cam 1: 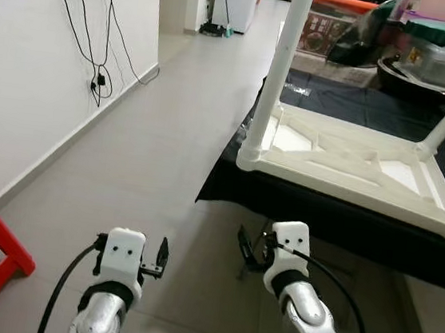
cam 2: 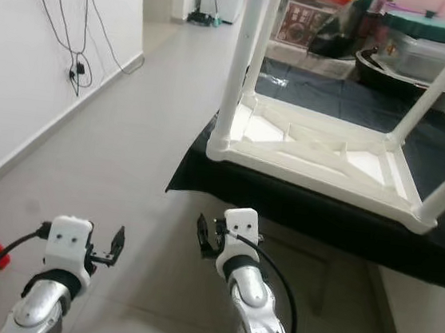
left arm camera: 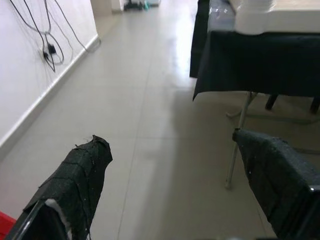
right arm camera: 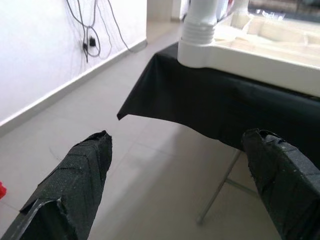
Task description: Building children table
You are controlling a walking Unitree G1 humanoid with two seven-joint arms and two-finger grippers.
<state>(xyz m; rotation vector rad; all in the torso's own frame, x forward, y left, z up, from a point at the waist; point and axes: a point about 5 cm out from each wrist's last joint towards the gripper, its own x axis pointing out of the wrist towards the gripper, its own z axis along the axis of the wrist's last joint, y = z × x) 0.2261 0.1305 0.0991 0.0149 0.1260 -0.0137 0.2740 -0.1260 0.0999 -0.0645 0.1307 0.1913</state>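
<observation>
end effectors (cam 1: 245, 253) open, table edge (cam 1: 340, 192) near

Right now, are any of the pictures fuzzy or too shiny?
Left eye view: sharp, with soft glare on the floor far down the hallway. Left wrist view: the pincer's fingers are close and slightly soft, and the white table looks washed out. Right wrist view: bright and pale at the table top.

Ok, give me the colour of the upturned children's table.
White table, clearest in the left eye view.
</observation>
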